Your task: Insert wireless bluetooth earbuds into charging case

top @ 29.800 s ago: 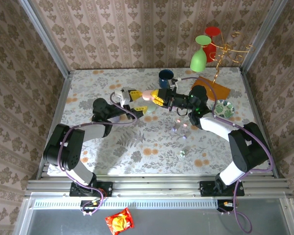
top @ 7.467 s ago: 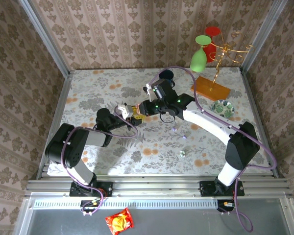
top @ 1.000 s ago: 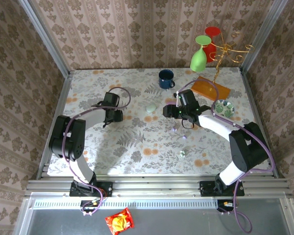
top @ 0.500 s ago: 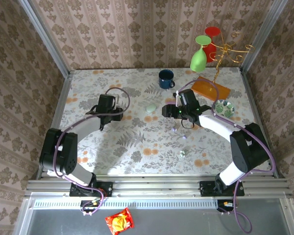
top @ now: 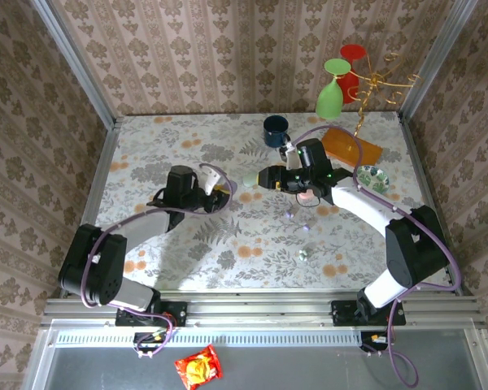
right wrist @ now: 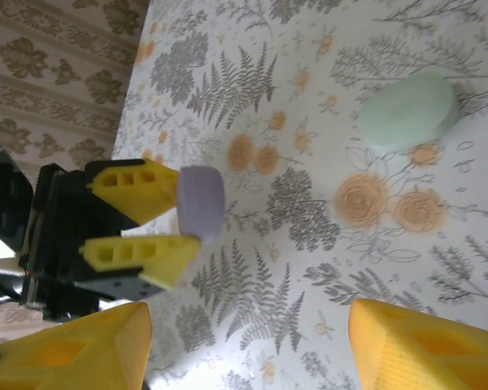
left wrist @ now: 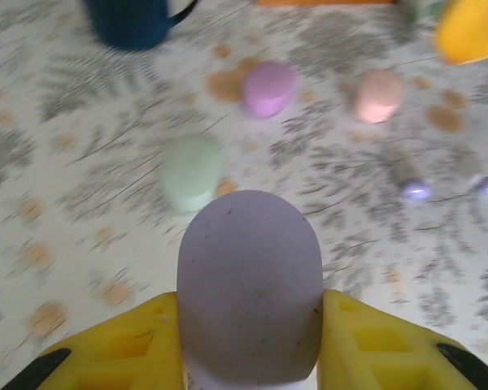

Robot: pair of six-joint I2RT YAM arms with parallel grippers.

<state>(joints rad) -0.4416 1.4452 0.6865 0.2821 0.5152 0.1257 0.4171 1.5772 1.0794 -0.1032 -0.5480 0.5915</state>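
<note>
A floral table (top: 187,236) with two arms reaching toward its middle. The left gripper (left wrist: 250,337) is clamped on a lilac case (left wrist: 249,268). The right gripper (right wrist: 244,349) faces it, fingers wide apart and holding nothing. A green case (left wrist: 193,171) lies on the table ahead of the left gripper. The earbuds (left wrist: 415,190), tiny purple beads, lie loose on the table near the right arm.

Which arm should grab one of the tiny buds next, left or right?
Right, probably. The right gripper is open and empty, close to the tiny buds on the table; the left gripper is shut on the purple egg-shaped case.
</note>
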